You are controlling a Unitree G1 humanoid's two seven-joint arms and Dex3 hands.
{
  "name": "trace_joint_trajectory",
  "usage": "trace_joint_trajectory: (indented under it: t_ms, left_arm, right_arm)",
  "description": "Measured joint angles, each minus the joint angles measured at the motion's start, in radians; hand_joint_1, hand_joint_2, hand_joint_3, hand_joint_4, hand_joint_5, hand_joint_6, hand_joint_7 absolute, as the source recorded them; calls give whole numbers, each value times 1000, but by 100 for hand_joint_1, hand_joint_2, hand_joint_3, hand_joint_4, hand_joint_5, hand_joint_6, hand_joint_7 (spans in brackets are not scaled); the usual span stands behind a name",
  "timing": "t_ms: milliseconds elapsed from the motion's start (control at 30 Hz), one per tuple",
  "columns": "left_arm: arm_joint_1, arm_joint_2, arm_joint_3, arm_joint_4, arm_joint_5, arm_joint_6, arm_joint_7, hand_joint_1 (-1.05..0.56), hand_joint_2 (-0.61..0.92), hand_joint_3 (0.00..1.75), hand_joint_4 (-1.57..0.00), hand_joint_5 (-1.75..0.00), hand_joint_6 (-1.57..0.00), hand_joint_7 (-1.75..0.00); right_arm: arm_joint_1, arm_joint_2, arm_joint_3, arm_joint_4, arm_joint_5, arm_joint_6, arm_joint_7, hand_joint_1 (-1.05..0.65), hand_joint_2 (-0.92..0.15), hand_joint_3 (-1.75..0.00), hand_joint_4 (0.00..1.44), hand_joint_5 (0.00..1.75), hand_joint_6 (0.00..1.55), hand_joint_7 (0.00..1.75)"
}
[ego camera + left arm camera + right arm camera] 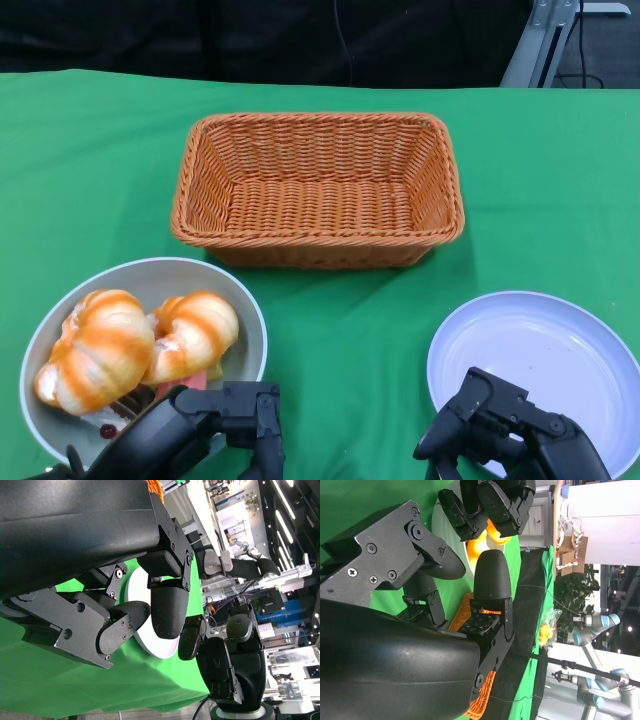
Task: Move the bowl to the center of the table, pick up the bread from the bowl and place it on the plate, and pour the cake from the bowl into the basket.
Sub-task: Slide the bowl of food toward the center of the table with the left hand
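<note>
Scene: you look down on a green cloth-covered counter [350, 330] with three containers on it.
Bowl: a round grey shallow bowl [235, 295] sits at the lower left of the frame, well off centre.
Bread: two glossy orange-and-cream striped croissant-shaped breads lie side by side in that bowl, the larger bread [98, 350] to the left, the smaller bread [195, 335] touching it on the right.
Cake: a small slice of cake with a dark red berry [118, 415] shows under the breads at the bowl's near edge, mostly hidden.
Basket: a rectangular woven orange wicker basket [318, 128] stands at upper centre, nothing visible inside.
Plate: a round pale lavender plate [590, 335] lies at lower right, bare.
Left hand: the black left hand [215, 425] is at the bottom edge, just beside the bowl's near right rim; its fingers are nearly closed and hold nothing.
Right hand: the black right hand [510, 430] hovers over the plate's near edge, fingers apart, holding nothing.
Step in hand: judging by the layout, the first step, moving the bowl to the centre, is not yet done.
Next move: you would likely need the left hand to take the bowl's rim and slide it rightward, into the open green space in front of the basket, keeping it level so the contents stay inside.
</note>
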Motion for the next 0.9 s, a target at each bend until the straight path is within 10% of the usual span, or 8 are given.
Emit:
trace_joint_trajectory:
  t_ms: [600, 800, 900]
  left_arm:
    - [-62, -19, 119, -95, -55, 5, 120, -6, 59, 112, -73, -170, -71, -139]
    - [-94, -3, 210, -159, -90, 77, 186, -11, 67, 89, -73, -144, -76, -105]
    - [-145, 13, 274, -123, -95, 67, 209, -25, 83, 50, -75, -125, -84, -74]
  right_arm:
    - [4, 4, 1, 0, 4, 1, 2, -7, -50, -123, 67, 165, 63, 143]
    - [2, 11, 3, 1, 0, 2, -6, -6, -51, -121, 67, 164, 64, 144]
    - [-1, 13, 4, 4, 2, 2, -6, -7, -51, -121, 66, 165, 63, 144]
